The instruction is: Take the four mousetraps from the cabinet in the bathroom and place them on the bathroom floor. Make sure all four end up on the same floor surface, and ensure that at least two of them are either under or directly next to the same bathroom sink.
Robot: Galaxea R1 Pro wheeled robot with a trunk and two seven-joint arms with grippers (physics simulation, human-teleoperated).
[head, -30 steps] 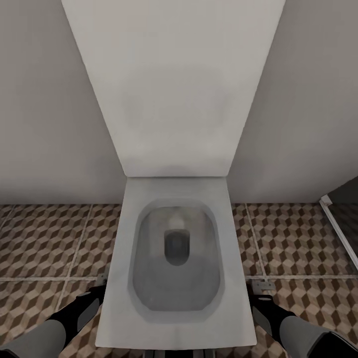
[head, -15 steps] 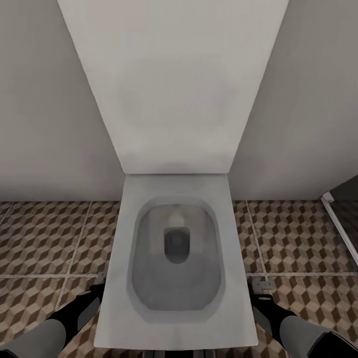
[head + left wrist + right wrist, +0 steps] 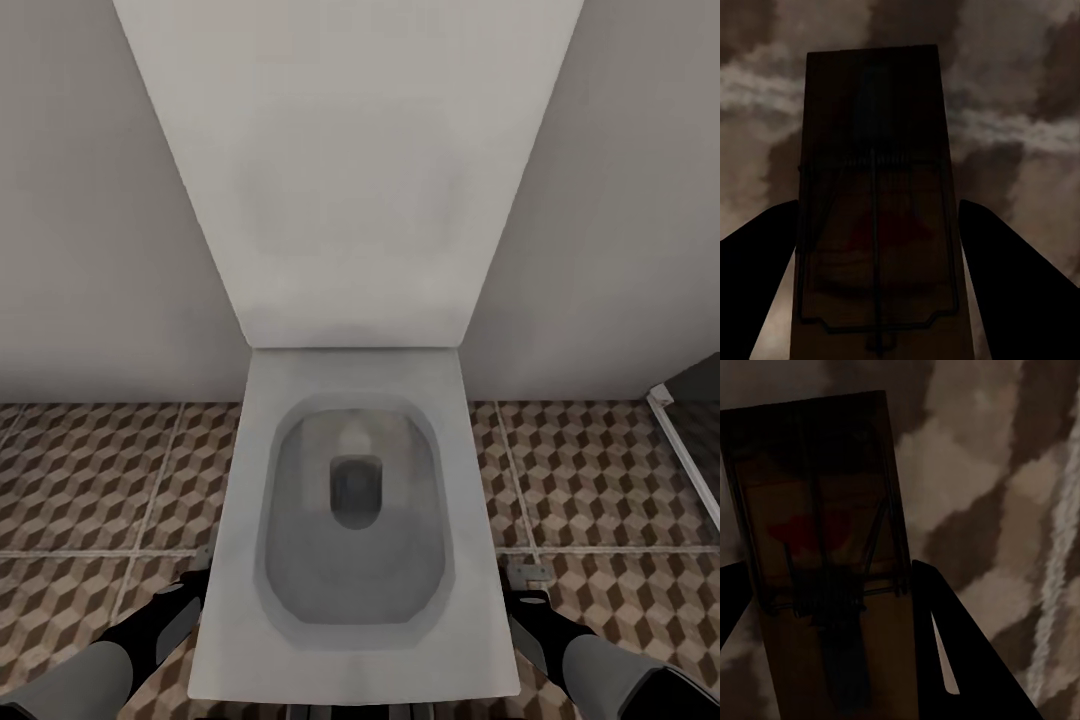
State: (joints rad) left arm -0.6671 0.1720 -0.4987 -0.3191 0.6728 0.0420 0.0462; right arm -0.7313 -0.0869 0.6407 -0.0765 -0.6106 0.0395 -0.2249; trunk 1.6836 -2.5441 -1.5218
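Fingers (image 3: pixel 765 277) of your left gripper (image 3: pixel 874 300) flank a mousetrap (image 3: pixel 874 225) on both sides, edges pressed to the board, so it reads as clenched on it. Same on the right: your right gripper (image 3: pixel 825 660) has its dark fingers (image 3: pixel 960 660) along the sides of a second mousetrap (image 3: pixel 817 525), gripped as well. Both wrist views are dark, so actual contact is probably there but hard to confirm.

Why held this way: each trap is pinched by its long edges, flat board lying along the fingers, spring wire side facing the camera. That keeps the metal parts clear of the fingers and lets you lay the board flat when you lower it.

Both arms hang low at either side of a white toilet (image 3: pixel 350 600), left gripper (image 3: pixel 200 572) and right gripper (image 3: pixel 525 578) just above the bathroom floor (image 3: pixel 100 470). You're facing the toilet and the wall, not the sink, so you're likely carrying the traps in transit or misaligned; two traps need to end up by the sink.

View differences: the head view gives the room layout, the toilet with lid up, cube-pattern tiles on both sides, a dark doorway edge (image 3: pixel 690 420) at right, but the traps are too small or hidden there. The wrist views show the traps themselves, red bait patches, wire bars, with blurred tile pattern behind them.
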